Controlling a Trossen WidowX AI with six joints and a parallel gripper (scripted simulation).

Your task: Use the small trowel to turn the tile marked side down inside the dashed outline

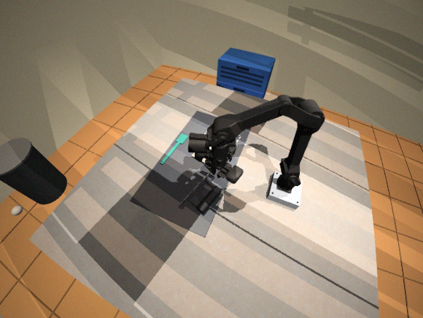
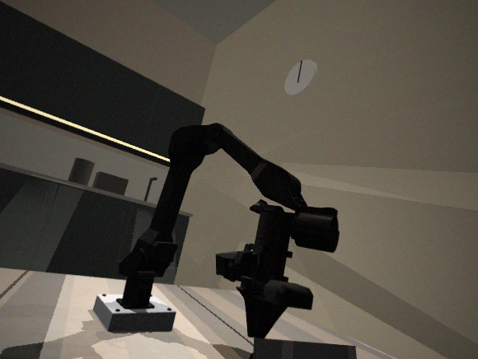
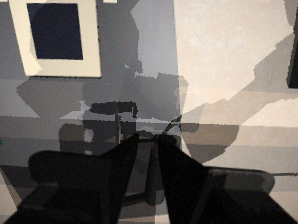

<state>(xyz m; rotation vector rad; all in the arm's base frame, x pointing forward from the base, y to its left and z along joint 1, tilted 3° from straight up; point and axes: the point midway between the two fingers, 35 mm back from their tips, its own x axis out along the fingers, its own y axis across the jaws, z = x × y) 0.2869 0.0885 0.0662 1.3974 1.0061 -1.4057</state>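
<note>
The small teal trowel (image 1: 181, 138) (image 3: 1, 142) lies at the left side of the dark mat (image 1: 151, 193), its long handle towards the front; only a sliver shows in the wrist view. The cream tile (image 3: 90, 30) lies flat on the mat with its dark blue square facing up. In the top view the arm mostly hides it. White dashes of the outline (image 3: 110, 1) show beyond the tile; the rest is hidden. My gripper (image 2: 256, 335) (image 3: 148, 138) points down, its fingertips a little apart with nothing seen held. It is away from trowel and tile, near a dark stand.
The dark stand (image 1: 204, 198) (image 3: 152, 180) with a thin panel is on the mat's front right part, close to the fingertips. A dark block (image 2: 305, 350) shows at the exterior view's lower edge. A black bin (image 1: 40, 179) is far left, a blue box (image 1: 244, 73) at the back.
</note>
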